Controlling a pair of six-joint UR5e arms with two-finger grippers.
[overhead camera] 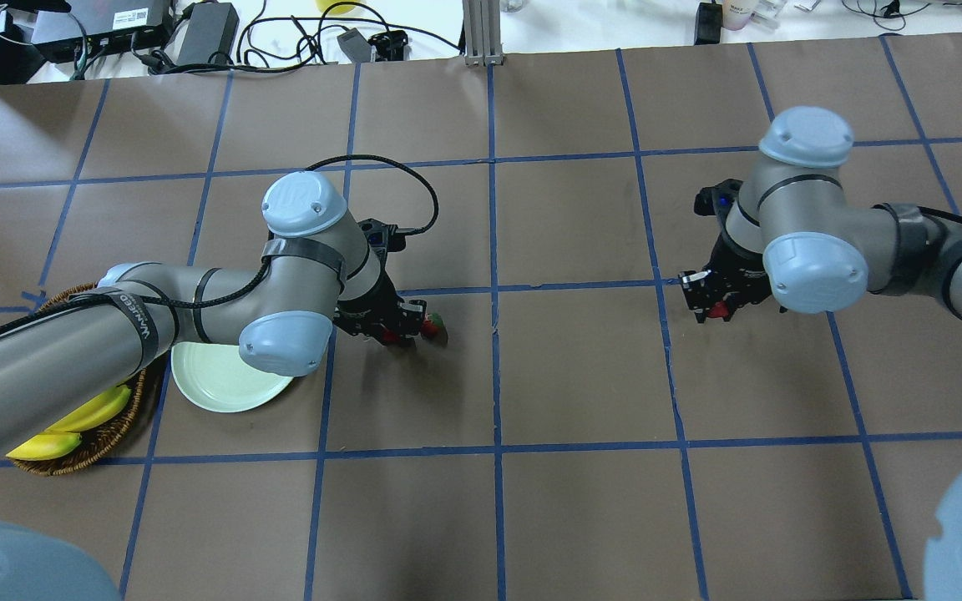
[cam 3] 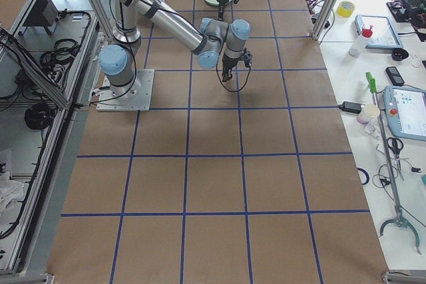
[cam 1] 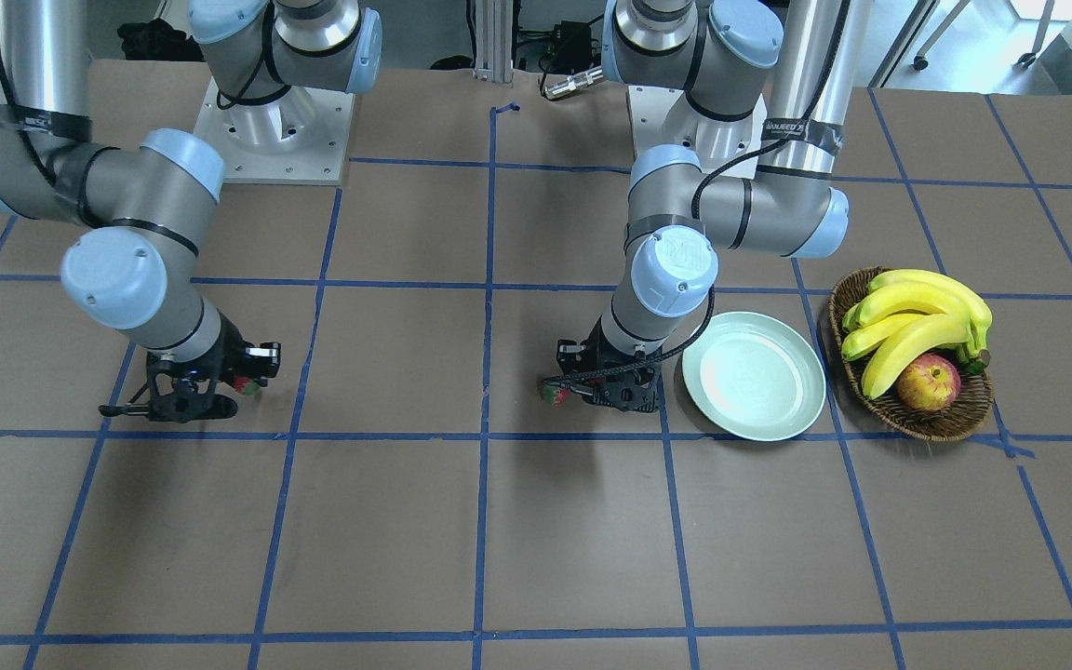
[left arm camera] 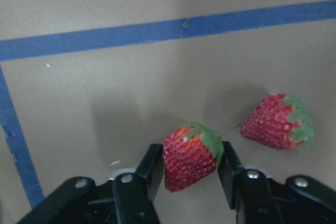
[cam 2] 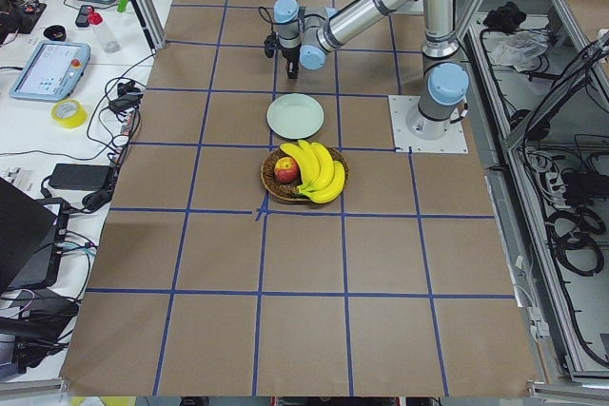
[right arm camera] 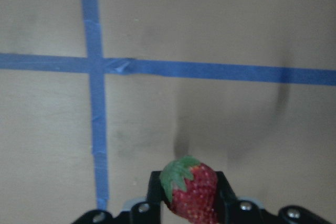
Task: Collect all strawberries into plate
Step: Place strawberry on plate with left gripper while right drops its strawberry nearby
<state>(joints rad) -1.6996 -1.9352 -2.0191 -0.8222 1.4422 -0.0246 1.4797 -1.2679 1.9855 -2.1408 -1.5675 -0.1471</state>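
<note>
My left gripper (left arm camera: pixel 191 151) is closing on a strawberry (left arm camera: pixel 188 161), low over the table, left of the plate in the front view. A second strawberry (left arm camera: pixel 277 122) lies loose on the table just beside it; it also shows in the front view (cam 1: pixel 553 395) and in the overhead view (overhead camera: pixel 436 325). My right gripper (right arm camera: pixel 188 180) is shut on a third strawberry (right arm camera: pixel 192 194), far from the plate, near a tape crossing. The pale mint plate (cam 1: pixel 756 375) holds nothing and shows in the overhead view (overhead camera: pixel 222 386) under my left arm.
A brown wicker basket (cam 1: pixel 927 425) with bananas (cam 1: pixel 913 321) and a red-yellow apple (cam 1: pixel 929 382) stands just beyond the plate. Blue tape lines grid the brown table. My left forearm hangs over part of the plate and basket in the overhead view.
</note>
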